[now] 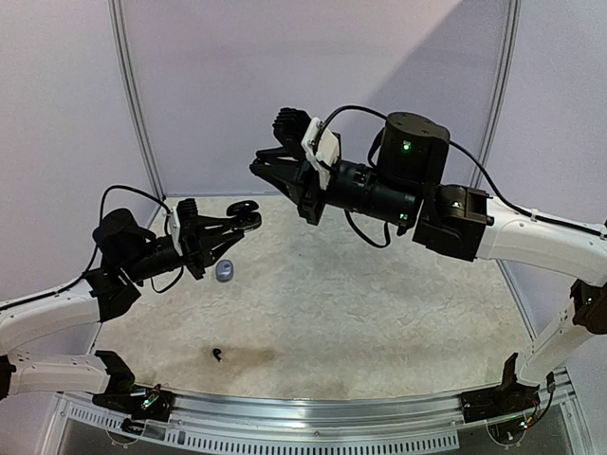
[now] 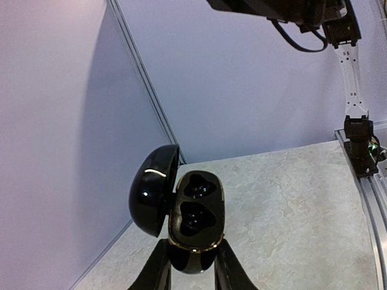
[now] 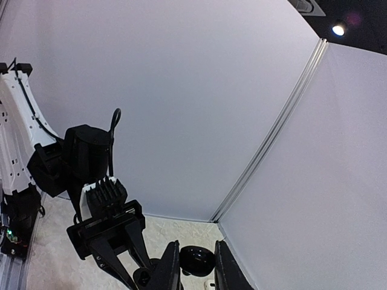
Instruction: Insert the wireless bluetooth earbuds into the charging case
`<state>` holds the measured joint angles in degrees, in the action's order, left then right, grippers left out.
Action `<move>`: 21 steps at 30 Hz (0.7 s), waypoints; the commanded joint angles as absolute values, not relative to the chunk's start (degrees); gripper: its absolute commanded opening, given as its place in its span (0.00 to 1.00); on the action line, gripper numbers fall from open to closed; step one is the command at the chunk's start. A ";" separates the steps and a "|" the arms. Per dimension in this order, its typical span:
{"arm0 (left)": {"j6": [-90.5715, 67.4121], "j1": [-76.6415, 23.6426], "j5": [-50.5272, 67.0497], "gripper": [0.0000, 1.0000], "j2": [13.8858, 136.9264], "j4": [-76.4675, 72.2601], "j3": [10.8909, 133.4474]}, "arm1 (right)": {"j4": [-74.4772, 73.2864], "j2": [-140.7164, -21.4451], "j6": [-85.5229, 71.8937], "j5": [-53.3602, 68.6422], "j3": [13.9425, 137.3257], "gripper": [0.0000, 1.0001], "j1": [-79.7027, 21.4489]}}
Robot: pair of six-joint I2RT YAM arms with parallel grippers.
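My left gripper is clamped on the lower end of the glossy black clamshell charging case, held in the air with the lid swung open and both wells empty. My right gripper hangs high with its jaws narrow; I cannot tell whether they pinch anything. A tiny black stemmed earbud lies on the pale textured table mat near my bases, and a small silvery-grey oval thing lies under the case. The earbud looks featherlight, hard and slick, so I'd pinch across the bulb and leave the stem free.
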<state>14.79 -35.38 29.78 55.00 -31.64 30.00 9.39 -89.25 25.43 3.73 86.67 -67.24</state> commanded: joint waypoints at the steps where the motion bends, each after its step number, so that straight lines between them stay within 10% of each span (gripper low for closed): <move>1: 13.59 -37.41 27.03 0.00 54.01 -35.94 29.70 | 3.45 -88.33 27.21 5.23 88.94 0.00 -67.52; 21: 16.91 -40.45 23.52 0.00 55.02 -35.25 31.34 | 11.78 -90.25 24.91 4.56 82.43 0.00 -67.71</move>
<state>14.98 -39.00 24.93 54.87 -35.59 30.26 9.26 -89.36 26.46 4.27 83.33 -67.44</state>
